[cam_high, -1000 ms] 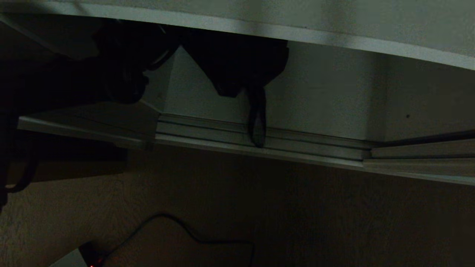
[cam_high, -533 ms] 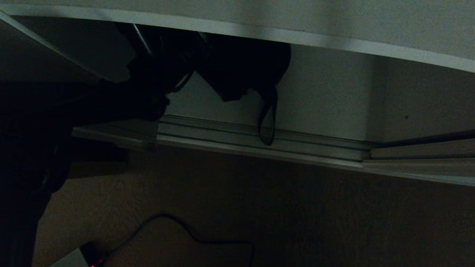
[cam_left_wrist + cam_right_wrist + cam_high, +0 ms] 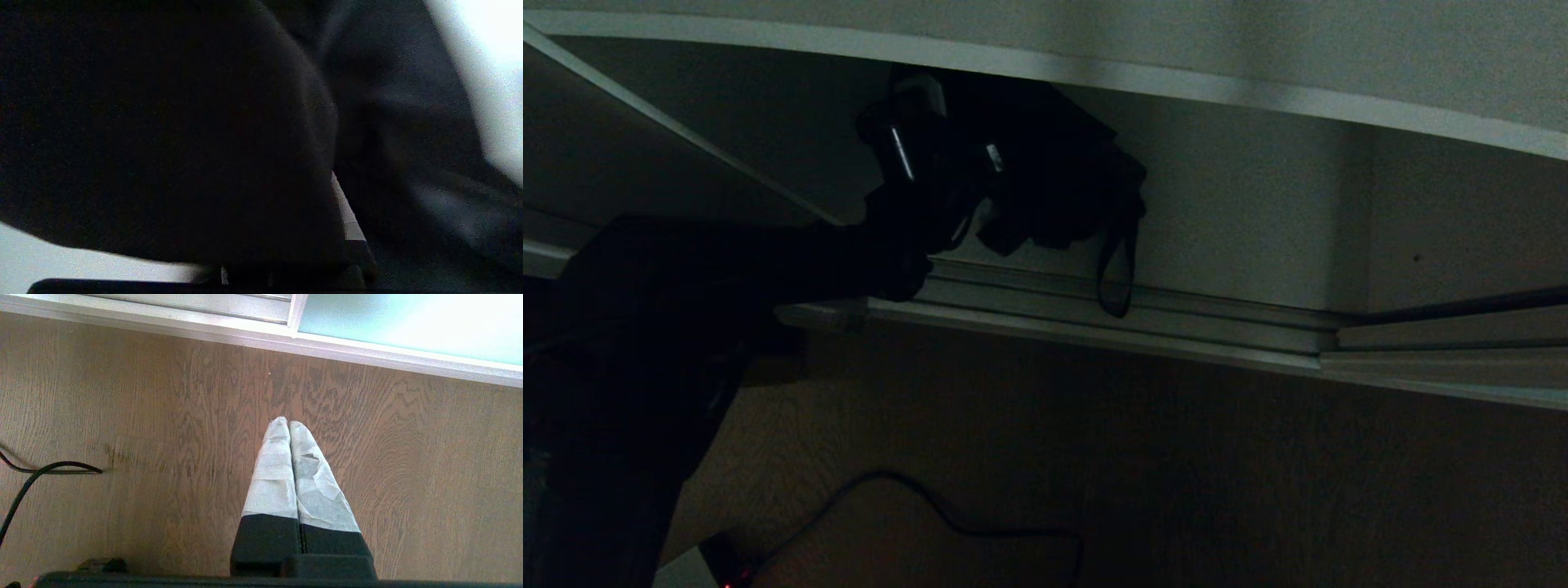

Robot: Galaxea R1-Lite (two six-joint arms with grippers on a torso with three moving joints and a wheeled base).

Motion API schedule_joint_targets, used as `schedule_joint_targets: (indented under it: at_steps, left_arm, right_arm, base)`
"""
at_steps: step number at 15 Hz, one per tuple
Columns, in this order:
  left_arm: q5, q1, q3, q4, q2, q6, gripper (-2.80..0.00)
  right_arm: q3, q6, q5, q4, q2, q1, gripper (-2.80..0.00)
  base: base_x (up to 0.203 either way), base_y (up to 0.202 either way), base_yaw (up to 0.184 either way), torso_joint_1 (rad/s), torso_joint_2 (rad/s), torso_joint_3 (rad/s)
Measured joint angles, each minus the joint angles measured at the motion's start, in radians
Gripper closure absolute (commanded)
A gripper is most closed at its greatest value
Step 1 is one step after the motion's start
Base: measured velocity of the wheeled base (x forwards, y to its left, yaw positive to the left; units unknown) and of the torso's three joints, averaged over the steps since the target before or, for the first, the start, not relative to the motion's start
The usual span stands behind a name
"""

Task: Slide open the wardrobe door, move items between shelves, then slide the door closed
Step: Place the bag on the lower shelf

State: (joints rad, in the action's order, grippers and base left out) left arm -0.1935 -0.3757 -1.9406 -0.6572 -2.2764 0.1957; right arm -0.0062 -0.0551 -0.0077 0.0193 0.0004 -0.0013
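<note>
Wood-grain floor [image 3: 1176,474] runs in front of an open wardrobe whose inside is dim, with the bottom track [image 3: 1094,314] crossing the head view and a pale shelf [image 3: 1258,94] overhead. At the left edge of the opening the left arm reaches in from low down, and the left tool [image 3: 980,175] is up just under the front edge of that shelf, clamped on the black bag [image 3: 1062,171] (dark fabric fills most of the left wrist view, so the grip reads as tight). The bag hangs in the air below the shelf, resting on nothing, and its strap loop [image 3: 1115,273] dangles down to the track without clearly touching it. To the right, the sliding wardrobe door [image 3: 408,322] is pushed aside, its frosted teal panel showing only in the right wrist view. The right tool [image 3: 290,465] is parked, pointing at the floor with its wrapped fingers pressed together and empty. By my reading the door-opening is done and the bag is mid-transfer; setting it on a shelf, letting go and sliding the door back are left. The shelf's front edge sits right above the bag and could catch it, and the loose strap may snag on the track; a black cable [image 3: 931,506] lies on the floor, well clear of the arm.
</note>
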Motion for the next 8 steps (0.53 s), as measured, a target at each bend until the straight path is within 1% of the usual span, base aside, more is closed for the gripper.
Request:
schedule_joint_targets:
  at_steps: [1,4,8]
  left_arm:
    - [-0.025,0.000,0.000,0.025,-0.016,-0.003,0.00]
    - [-0.029,0.001,-0.001,0.003,-0.052,0.003,0.00]
    - [-0.035,0.002,-0.003,-0.150,-0.080,0.003,0.00]
  right_arm:
    - [0.000,0.000,0.000,0.000,0.000,0.000,0.00]
    - [0.000,0.000,0.000,0.000,0.000,0.000,0.00]
    - [0.000,0.000,0.000,0.000,0.000,0.000,0.00]
  base:
    - [0.000,0.000,0.000,0.000,0.00,0.000]
    - [0.000,0.000,0.000,0.000,0.00,0.000]
    - [0.000,0.000,0.000,0.000,0.00,0.000]
